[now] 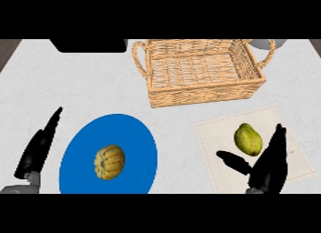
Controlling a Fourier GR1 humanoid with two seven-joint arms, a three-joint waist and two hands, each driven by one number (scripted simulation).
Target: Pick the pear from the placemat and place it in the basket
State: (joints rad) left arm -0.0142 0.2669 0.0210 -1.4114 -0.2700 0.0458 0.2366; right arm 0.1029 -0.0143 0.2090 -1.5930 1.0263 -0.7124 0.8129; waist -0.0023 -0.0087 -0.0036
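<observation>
The pear (248, 139), yellow-green and lying lengthwise, is seen on the pale placemat (216, 136), in its upper middle part, untouched by either hand. The right hand (268, 164) is placed over the placemat's lower right, its fingers held straight and pointing up the view just to the right of the pear, its thumb (234, 162) spread out to the left just below the fruit; nothing is held in it, and part of the placemat is hidden beneath it. Its wrist is cut off by the lower edge of the view. The left hand (38, 148) is shown at the left of the view, fingers straight and empty, beside the blue plate (79, 150), on which a ribbed, tan, squash-like fruit (109, 162) lies; the plate's lower rim is cut off. The wicker basket (189, 98) stands above the placemat, well apart from the pear. A black object (89, 44) and a grey object (261, 43) at the top edge are cut off and cannot be identified. No writing or label can be read anywhere.
</observation>
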